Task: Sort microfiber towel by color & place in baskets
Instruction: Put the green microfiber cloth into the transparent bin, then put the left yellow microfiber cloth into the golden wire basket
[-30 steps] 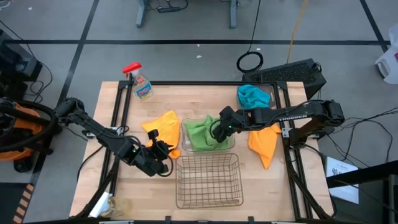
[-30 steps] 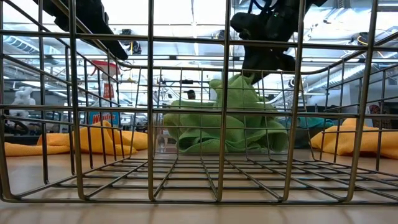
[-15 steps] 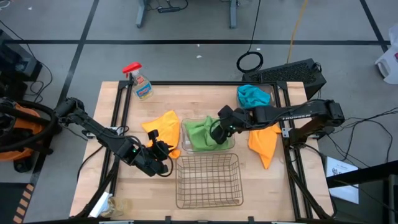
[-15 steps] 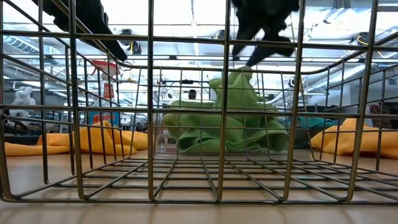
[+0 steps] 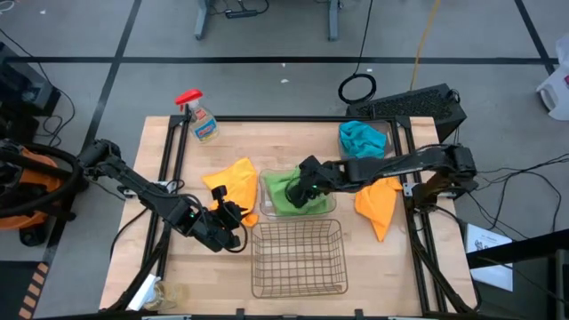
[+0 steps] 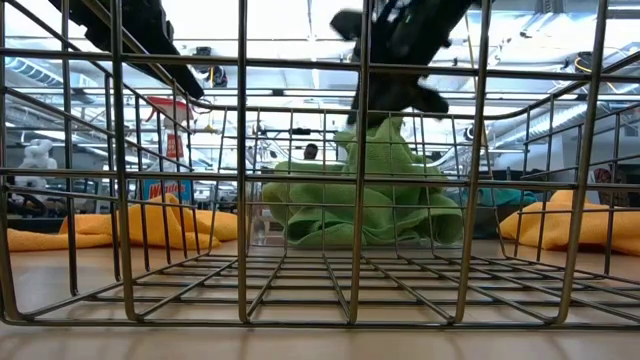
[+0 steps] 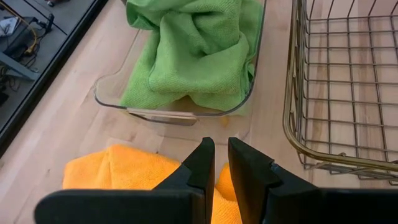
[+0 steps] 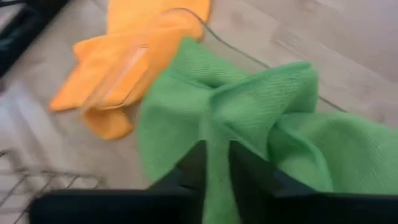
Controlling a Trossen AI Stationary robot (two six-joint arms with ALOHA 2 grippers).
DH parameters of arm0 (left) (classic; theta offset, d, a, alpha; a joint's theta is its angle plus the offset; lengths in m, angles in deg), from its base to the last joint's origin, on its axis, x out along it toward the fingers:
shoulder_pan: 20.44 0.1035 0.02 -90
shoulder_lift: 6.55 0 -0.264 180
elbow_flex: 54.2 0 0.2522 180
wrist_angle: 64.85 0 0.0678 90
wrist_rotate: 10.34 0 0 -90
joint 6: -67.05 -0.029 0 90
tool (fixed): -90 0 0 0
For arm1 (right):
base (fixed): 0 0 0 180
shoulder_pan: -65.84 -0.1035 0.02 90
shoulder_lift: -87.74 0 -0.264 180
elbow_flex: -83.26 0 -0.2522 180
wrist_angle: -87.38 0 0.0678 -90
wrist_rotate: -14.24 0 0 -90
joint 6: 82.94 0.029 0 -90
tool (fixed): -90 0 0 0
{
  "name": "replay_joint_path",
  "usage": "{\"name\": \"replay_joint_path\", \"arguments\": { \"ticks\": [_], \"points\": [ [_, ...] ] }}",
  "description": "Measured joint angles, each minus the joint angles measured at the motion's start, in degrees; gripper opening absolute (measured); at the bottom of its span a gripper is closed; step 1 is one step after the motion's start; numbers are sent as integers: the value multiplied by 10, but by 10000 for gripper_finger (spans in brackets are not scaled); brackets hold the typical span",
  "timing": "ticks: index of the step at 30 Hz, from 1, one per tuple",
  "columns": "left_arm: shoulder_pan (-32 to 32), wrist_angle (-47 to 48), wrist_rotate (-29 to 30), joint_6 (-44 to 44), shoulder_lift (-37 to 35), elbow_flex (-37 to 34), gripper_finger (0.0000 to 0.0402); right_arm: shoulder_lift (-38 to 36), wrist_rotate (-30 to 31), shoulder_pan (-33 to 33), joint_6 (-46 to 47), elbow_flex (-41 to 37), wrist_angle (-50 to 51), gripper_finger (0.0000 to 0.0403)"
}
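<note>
Lime green already bunched in the clear plastic basket [image 5: 296,191] at table centre, the green towels [image 5: 286,190] heaped above its rim. Right claw [image 5: 302,193] low over that heap, fingers narrowed to a thin slit with nothing between them, the green towel lying below. Left claw [image 5: 233,216] near the table's front left, fingers drawn nearly together and holding nothing, poised just over the edge of one yellow-orange towel [image 5: 234,182]. Second yellow-orange towel [image 5: 377,205] draped at the right side, beside the frame rail. Teal-blue cloth [image 5: 360,136] bundled at the back right corner, its container hard to make out. Copper wire basket [image 5: 298,259] empty at the front. So by judgement roughly a third to two thirds done: green sorted, teal perhaps, both orange cloths left to go. Open wood between orange towels and wire basket, short clear paths; spray bottle [image 5: 203,123] well apart at the back left; clear basket's rim close to the left orange towel, a likely snag.
</note>
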Motion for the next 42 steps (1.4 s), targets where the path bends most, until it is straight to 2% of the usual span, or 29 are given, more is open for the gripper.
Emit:
{"name": "replay_joint_path", "arguments": {
  "ticks": [2, 4, 8, 14, 22, 29, 35, 42],
  "points": [
    [0, 0, 0, 0, 0, 0, 54, 21, -19, 11, 2, 0, -18, 25],
    [0, 0, 0, 0, 0, 0, 54, 39, -38, 19, 0, 0, -36, 8],
    [0, 0, -1, 0, 0, 0, 54, 78, -65, 32, 9, 0, -52, 15],
    [0, -7, -9, 1, 0, -11, 54, 124, -90, 45, 20, 0, -59, 3],
    [0, -21, -11, 14, 0, -21, 54, 139, -104, 49, 15, 0, -81, 1],
    [0, -20, -13, 24, 0, -21, 54, 133, -106, 47, 4, 3, -82, 4],
    [0, 7, -15, 68, 0, -21, 54, 85, -99, 38, -26, 7, -81, 15],
    [5, 101, -25, 209, 0, -21, 62, 11, -68, 6, -64, 7, -70, 35]
  ]
}}
